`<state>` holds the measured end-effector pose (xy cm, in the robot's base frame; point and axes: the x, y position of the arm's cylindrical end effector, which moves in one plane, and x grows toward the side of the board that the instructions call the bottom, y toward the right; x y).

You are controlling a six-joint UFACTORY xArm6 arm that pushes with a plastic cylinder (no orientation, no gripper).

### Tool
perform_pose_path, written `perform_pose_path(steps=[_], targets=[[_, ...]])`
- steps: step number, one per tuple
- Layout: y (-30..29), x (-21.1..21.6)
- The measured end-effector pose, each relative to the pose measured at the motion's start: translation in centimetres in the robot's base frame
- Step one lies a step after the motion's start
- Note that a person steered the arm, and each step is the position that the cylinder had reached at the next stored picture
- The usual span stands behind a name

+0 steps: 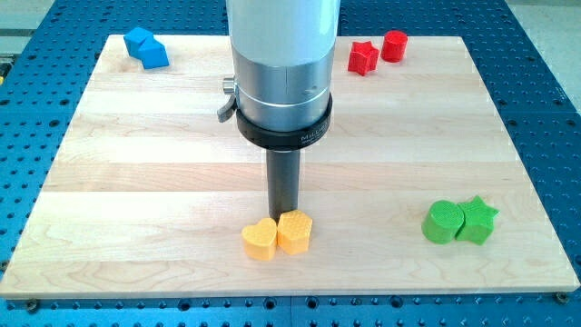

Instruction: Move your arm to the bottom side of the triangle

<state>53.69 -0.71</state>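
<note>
Two blue blocks touch at the board's top left. The upper one [137, 40] looks like a cube and the lower one [153, 54] like a triangle, though their shapes are hard to make out. My tip [284, 213] is far from them, at the bottom middle of the board. It stands right behind a yellow heart [260, 240] and a yellow hexagon-like block [295, 231], touching or almost touching them. The arm's wide grey body hides the board's top middle.
A red star-like block [362, 58] and a red cylinder [394, 45] sit at the top right. A green cylinder [442, 223] and a green star [477, 221] touch at the bottom right. The wooden board [136, 182] lies on a blue perforated table.
</note>
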Motion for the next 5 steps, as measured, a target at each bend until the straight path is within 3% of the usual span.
perform_pose_path(steps=[2,3,4,5], targets=[[0.2,0.1],[-2.8,-3.9],[-6.2,-10.7],[-10.5,-12.9]])
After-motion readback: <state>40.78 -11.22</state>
